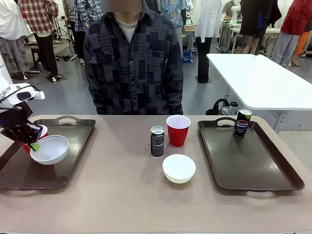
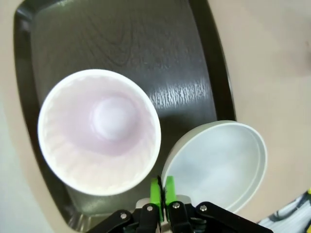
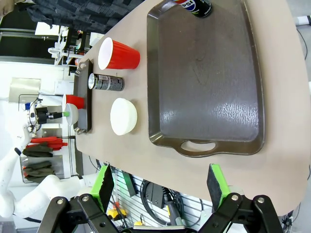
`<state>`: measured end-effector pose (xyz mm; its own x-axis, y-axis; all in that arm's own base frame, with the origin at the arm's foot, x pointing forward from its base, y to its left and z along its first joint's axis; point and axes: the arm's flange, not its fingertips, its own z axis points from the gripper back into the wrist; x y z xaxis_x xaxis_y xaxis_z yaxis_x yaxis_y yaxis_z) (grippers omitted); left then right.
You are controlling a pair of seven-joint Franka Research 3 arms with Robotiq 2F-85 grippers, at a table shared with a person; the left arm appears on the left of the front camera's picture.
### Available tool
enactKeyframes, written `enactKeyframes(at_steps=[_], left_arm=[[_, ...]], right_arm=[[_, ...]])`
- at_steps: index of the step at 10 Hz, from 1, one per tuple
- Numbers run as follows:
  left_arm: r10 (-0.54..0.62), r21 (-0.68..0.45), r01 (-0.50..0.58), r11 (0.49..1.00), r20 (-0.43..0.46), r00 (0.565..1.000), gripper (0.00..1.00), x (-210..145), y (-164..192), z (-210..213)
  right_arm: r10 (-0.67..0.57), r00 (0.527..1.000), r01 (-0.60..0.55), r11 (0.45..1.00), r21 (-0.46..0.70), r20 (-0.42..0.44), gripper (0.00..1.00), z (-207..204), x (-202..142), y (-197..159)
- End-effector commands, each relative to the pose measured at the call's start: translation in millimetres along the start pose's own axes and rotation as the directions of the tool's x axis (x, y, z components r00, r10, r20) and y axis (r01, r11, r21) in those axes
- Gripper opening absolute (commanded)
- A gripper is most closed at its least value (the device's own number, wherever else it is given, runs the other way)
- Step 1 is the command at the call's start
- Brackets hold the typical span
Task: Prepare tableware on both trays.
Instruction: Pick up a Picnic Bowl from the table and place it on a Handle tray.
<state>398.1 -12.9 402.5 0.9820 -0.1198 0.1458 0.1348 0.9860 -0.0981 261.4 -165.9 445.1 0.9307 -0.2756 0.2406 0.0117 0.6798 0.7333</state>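
Over the left tray [image 1: 73, 146] a white bowl [image 1: 49, 149] hangs tilted in front of a red cup [image 1: 41, 131]. My left gripper [image 1: 33, 145] is shut on that bowl's left rim. From the left wrist, the green pads [image 2: 155, 191] pinch the rim of the bowl [image 2: 218, 162] beside the cup's white inside [image 2: 99, 131]. The right tray [image 1: 258, 165] holds a Pepsi can [image 1: 242, 122] at its far corner. Between the trays stand a dark can [image 1: 157, 141], a red cup [image 1: 178, 130] and a second white bowl [image 1: 179, 168]. My right gripper [image 3: 159, 182] hangs open over the table's near edge, close to the right tray [image 3: 209, 82].
A person in a dark patterned shirt [image 1: 134, 63] stands at the far side of the table, hands out of sight. A white table [image 1: 263, 78] stands behind at the right. Bare tabletop [image 1: 122, 204] runs along the near edge.
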Motion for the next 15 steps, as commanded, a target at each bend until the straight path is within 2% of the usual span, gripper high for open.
enactKeyframes(at_steps=[1,2,7,8,9,10,11,12,13,14,15], left_arm=[[0.024,0.033,-0.024,0.999,-0.009,1.000,0.04,-13.8,-8.8,-29.9],[0.016,0.053,-0.014,0.999,-0.041,0.999,0.04,-14.2,-9.2,-35.7],[0.017,0.090,-0.010,0.996,-0.087,0.996,0.04,-18.8,-9.4,-53.1],[0.012,0.091,-0.003,0.996,-0.092,0.996,0.24,-19.6,-10.0,-52.0],[0.005,0.089,0.003,0.996,-0.090,0.996,0.24,-20.5,-9.7,-48.9],[-0.002,0.095,0.010,0.995,-0.082,0.997,0.44,-21.0,-9.8,-45.4],[-0.007,0.102,0.016,0.995,-0.090,0.996,0.27,-21.3,-9.1,-46.0],[-0.016,0.106,0.026,0.994,-0.092,0.996,0.64,-22.9,-9.4,-43.0],[-0.031,0.114,0.042,0.993,-0.093,0.995,0.47,-22.4,-10.5,-38.5],[-0.048,0.122,0.060,0.991,-0.101,0.994,0.84,-22.9,-13.5,-34.6],[-0.064,0.121,0.077,0.990,-0.110,0.992,0.67,-21.8,-17.8,-26.0]], right_arm=[[0.002,1.000,-0.002,1.000,0.021,0.006,1.00,-0.7,1.5,-0.3],[0.002,1.000,-0.002,1.000,0.021,0.006,1.00,-0.7,1.5,-0.3],[0.002,1.000,-0.002,1.000,0.021,0.006,1.00,-0.7,1.5,-0.3],[0.002,1.000,-0.002,1.000,0.021,0.006,1.00,-0.7,1.5,-0.3],[0.002,1.000,-0.002,1.000,0.021,0.006,1.00,-0.7,1.5,-0.3],[0.002,1.000,-0.002,1.000,0.021,0.006,1.00,-0.7,1.5,-0.3],[0.002,1.000,-0.002,1.000,0.021,0.006,1.00,-0.7,1.5,-0.3],[0.002,1.000,-0.002,1.000,0.021,0.006,1.00,-0.7,1.5,-0.3],[0.002,1.000,-0.002,1.000,0.021,0.006,1.00,-0.7,1.5,-0.3],[0.002,1.000,-0.002,1.000,0.021,0.006,1.00,-0.7,1.5,-0.3],[0.002,1.000,-0.002,1.000,0.021,0.006,1.00,-0.7,1.5,-0.3]])
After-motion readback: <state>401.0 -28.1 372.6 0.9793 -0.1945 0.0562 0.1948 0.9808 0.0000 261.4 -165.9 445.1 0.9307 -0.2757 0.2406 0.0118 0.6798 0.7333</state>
